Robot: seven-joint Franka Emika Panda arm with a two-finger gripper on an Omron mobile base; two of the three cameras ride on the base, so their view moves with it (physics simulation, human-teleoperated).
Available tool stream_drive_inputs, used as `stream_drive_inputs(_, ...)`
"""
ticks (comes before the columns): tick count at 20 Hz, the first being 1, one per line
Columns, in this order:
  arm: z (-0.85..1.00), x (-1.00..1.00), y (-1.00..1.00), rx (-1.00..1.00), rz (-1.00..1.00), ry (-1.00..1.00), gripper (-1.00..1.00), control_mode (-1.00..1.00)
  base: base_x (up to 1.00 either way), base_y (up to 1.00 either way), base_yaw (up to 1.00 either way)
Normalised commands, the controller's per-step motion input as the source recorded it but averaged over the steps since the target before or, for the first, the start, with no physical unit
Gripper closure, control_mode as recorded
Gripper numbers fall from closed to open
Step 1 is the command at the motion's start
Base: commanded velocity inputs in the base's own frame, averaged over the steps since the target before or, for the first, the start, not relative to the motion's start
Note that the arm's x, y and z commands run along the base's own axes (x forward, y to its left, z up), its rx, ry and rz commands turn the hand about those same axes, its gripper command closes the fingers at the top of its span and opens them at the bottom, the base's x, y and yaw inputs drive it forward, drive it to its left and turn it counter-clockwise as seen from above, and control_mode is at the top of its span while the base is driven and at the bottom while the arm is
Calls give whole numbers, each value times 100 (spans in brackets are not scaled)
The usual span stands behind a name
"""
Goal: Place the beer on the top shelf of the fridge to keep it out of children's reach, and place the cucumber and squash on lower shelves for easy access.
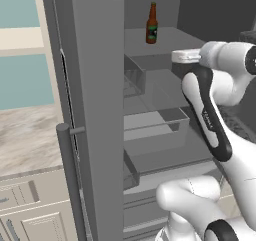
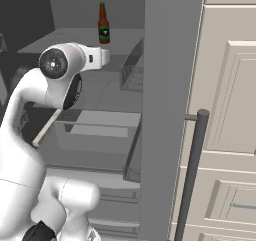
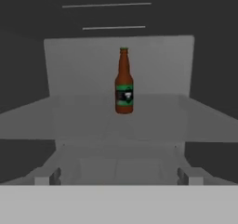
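The beer (image 1: 151, 24) (image 2: 103, 24) (image 3: 124, 81), a brown bottle with a green label, stands upright on the top shelf (image 1: 170, 37) (image 2: 60, 39) (image 3: 69, 118) of the open fridge (image 1: 150, 115). My gripper (image 3: 118, 176) faces the bottle from in front of the shelf, well short of it. Its fingertips (image 3: 46, 175) stand wide apart and open, with nothing between them. My white hand (image 1: 186, 56) (image 2: 97, 57) hovers at the shelf's front edge. The cucumber and squash are out of view.
The fridge door (image 1: 95, 110) (image 2: 162, 110) stands open beside the arm, with its bar handle (image 1: 70, 175) (image 2: 192, 175) near the base. Glassy lower shelves (image 1: 160, 85) and bins (image 1: 155, 130) (image 2: 100, 122) lie below. Cream cabinets (image 2: 230, 110) flank the fridge.
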Motion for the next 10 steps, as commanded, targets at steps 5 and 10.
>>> stream_drive_inputs(5, 0, -78, -1, -2, 0, 7, -100, -100, 0, 0, 0)
stream_drive_inputs(10, 0, -66, 0, -4, 0, 10, -100, -100, 0, 0, 0)
